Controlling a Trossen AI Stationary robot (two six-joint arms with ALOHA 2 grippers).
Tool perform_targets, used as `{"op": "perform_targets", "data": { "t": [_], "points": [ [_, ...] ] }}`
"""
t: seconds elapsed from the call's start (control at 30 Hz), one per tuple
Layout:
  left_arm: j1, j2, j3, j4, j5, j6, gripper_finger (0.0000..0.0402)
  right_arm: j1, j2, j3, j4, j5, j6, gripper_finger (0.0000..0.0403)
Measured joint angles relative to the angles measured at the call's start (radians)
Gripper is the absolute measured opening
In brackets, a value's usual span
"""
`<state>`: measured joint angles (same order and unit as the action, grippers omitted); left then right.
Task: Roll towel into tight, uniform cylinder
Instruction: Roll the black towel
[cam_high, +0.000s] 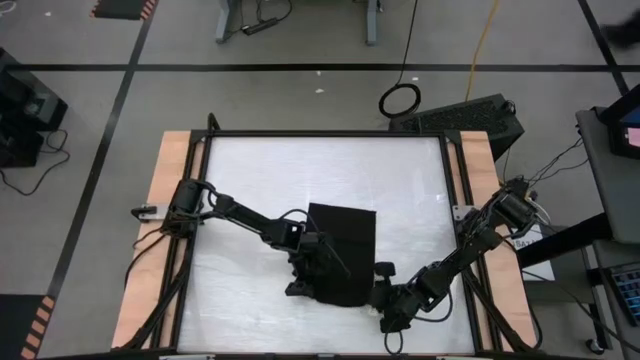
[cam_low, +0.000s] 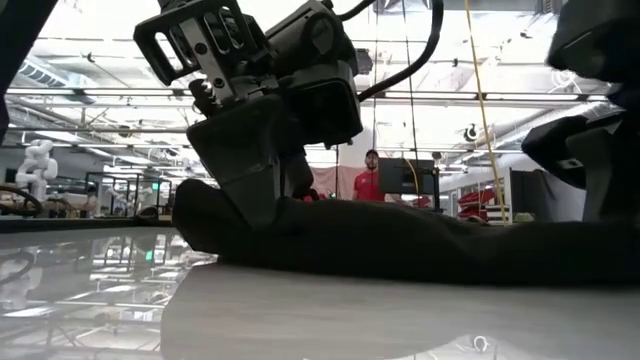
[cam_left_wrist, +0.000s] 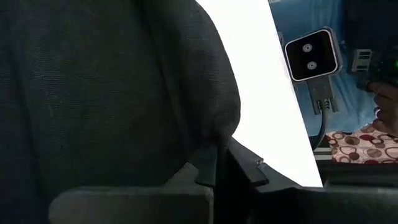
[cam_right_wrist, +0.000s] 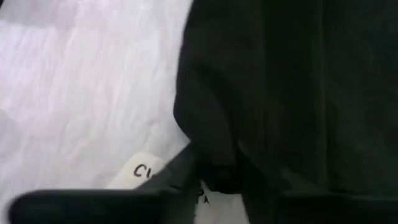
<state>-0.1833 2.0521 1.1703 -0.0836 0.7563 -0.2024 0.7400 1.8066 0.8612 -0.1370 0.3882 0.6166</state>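
Here the left end effector pinches the towel (cam_high: 343, 240) and the right one is closing on it, a white tag (cam_right_wrist: 142, 171) alongside.

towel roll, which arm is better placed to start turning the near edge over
Left, likely. The left end effector sits on the towel at its near corner, fingers pinching a fold in its wrist view. The right end effector is closing only on the opposite near corner, from off the cloth.

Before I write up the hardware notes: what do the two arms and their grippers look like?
Both arms are dark, nearly black, built of slim jointed segments with thicker rounded joints, and black cables loop along them. The left gripper has a blocky, angular black body; its fingers are flat and matte black. The right gripper looks the same. No markings can be made out on either.
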Motion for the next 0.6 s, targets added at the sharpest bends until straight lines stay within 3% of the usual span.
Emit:
{"op": "perform_targets", "data": {
  "t": [0.13,0.3,0.6],
  "points": [
    [-0.008,-0.002,0.0,-0.012,0.0,-0.019,0.0032,-0.022,-0.027,-0.001,-0.001,-0.086,0.064,0.0014],
    [-0.034,-0.013,0.0,-0.015,-0.007,-0.027,0.0078,-0.05,-0.079,-0.006,-0.016,-0.245,0.159,0.0018],
    [-0.071,-0.112,0.001,-0.05,-0.194,0.021,0.0182,-0.11,-0.109,-0.006,-0.007,-0.46,0.404,0.0006]
  ]
}}
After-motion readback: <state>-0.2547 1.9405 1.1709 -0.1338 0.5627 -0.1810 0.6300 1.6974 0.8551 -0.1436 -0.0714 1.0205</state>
